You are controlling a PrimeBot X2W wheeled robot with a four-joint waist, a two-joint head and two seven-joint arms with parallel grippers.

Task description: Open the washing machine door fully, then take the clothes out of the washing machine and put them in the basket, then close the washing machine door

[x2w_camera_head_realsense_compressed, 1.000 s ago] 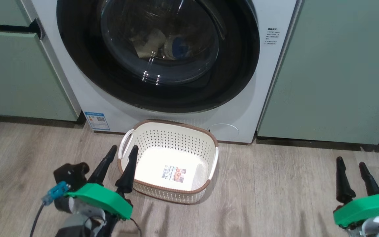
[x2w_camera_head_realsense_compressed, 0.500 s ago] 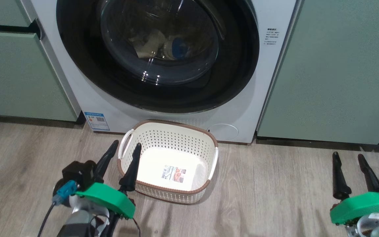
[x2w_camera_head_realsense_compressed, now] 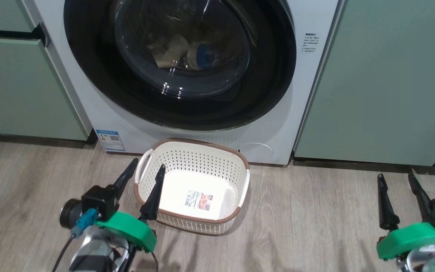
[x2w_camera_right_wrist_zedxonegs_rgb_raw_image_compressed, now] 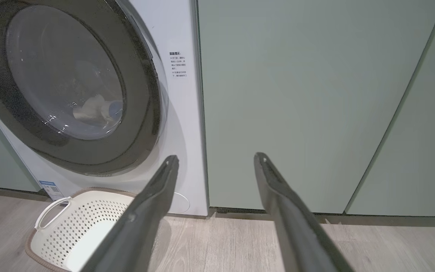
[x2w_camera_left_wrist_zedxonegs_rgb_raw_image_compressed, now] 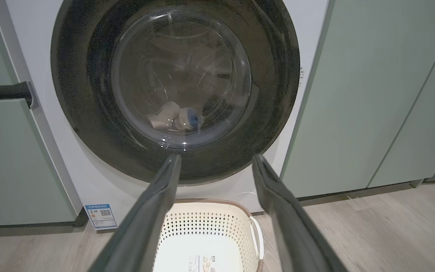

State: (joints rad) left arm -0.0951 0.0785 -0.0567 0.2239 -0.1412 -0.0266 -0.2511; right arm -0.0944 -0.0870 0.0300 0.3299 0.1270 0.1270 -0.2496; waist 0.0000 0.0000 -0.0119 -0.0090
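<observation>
The white washing machine stands before me with its black-rimmed round door resting against the front. Through the glass bowl I see cream clothes with a blue patch lying in the drum; the clothes also show through the glass in the left wrist view. The cream basket sits on the floor right below the door, with nothing in it but its label. My left gripper is open over the basket's left handle. My right gripper is open, low at the right, facing the green cabinet.
Pale green cabinets flank the machine on both sides, with a dark drawer gap at the left. Wood-look floor stretches between the basket and my right gripper. A blue label is stuck low on the machine's front.
My left gripper has crept forward and to the right, beside the basket's left rim. My right gripper has shifted slightly left and forward. The door and basket stay put.
</observation>
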